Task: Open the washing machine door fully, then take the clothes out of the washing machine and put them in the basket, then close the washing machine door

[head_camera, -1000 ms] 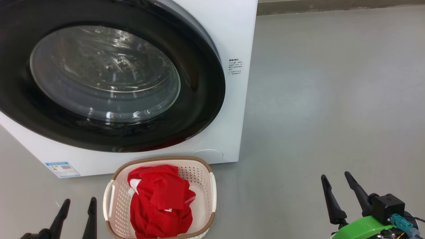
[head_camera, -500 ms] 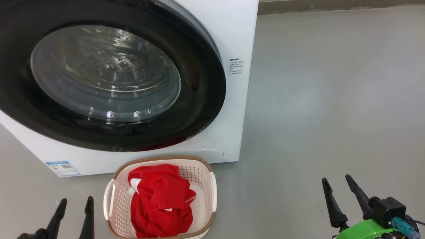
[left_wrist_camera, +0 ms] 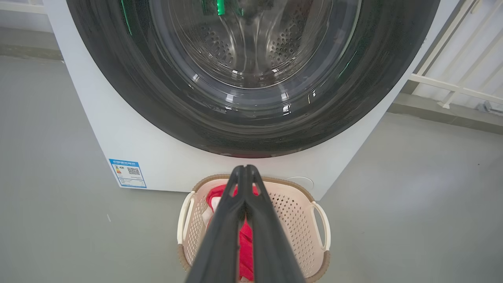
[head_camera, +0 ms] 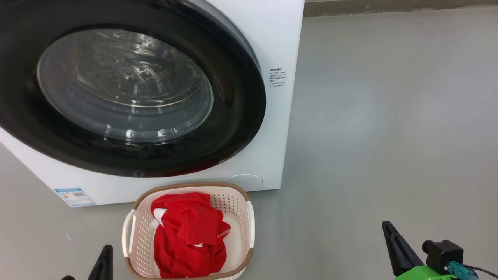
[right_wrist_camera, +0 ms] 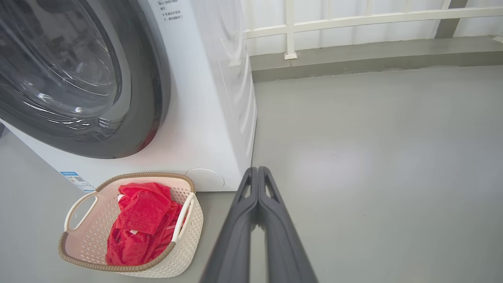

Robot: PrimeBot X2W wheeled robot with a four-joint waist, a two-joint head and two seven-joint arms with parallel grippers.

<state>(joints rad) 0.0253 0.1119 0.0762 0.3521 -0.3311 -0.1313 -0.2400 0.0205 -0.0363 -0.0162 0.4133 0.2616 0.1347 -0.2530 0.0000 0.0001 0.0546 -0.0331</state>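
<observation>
The washing machine (head_camera: 281,35) stands with its door (head_camera: 241,116) closed flat against the front, black rim around the clear glass. On the floor in front sits the basket (head_camera: 249,221), and the red clothes (head_camera: 186,233) lie heaped inside it. My left gripper (head_camera: 106,251) is low at the basket's left, shut with nothing in it. In the left wrist view its fingers (left_wrist_camera: 244,169) press together, pointing over the basket (left_wrist_camera: 320,232) toward the door (left_wrist_camera: 157,98). My right gripper (head_camera: 386,226) is shut and holds nothing, right of the basket; its tips (right_wrist_camera: 257,169) meet over bare floor.
Grey floor (head_camera: 389,116) spreads wide to the right of the machine. A white railing (right_wrist_camera: 289,29) on a raised kerb runs behind. A small blue label (head_camera: 74,196) marks the machine's lower left corner, and a round cap (head_camera: 244,181) sits at its lower right.
Both grippers have gone from open to shut, and both have sunk lower toward the bottom edge of the head view. Basket, clothes and door stay as they were.
</observation>
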